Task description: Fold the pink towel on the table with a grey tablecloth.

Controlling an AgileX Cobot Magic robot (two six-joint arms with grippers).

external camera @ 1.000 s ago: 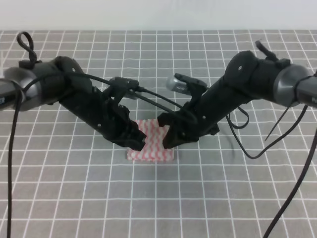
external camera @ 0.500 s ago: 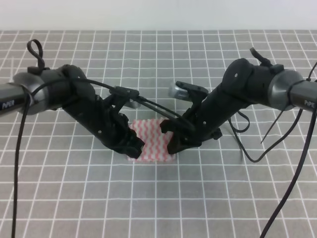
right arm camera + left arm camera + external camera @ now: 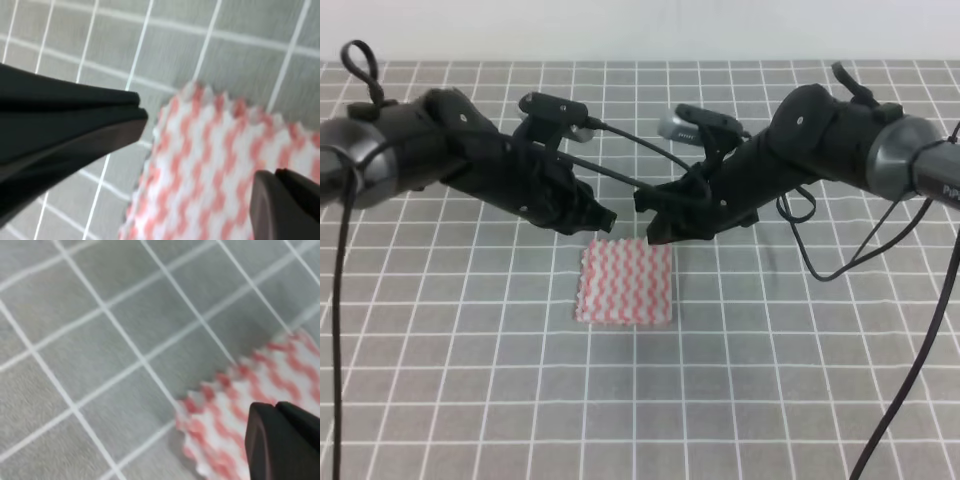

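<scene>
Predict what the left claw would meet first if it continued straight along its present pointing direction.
Probably the pink towel: the left claw angles down toward its far left corner. Depth is unclear; it might land on the grey tablecloth just beside it.

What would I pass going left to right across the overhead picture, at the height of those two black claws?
Left arm → left gripper → right gripper → right arm, all above the grey tablecloth.
</scene>
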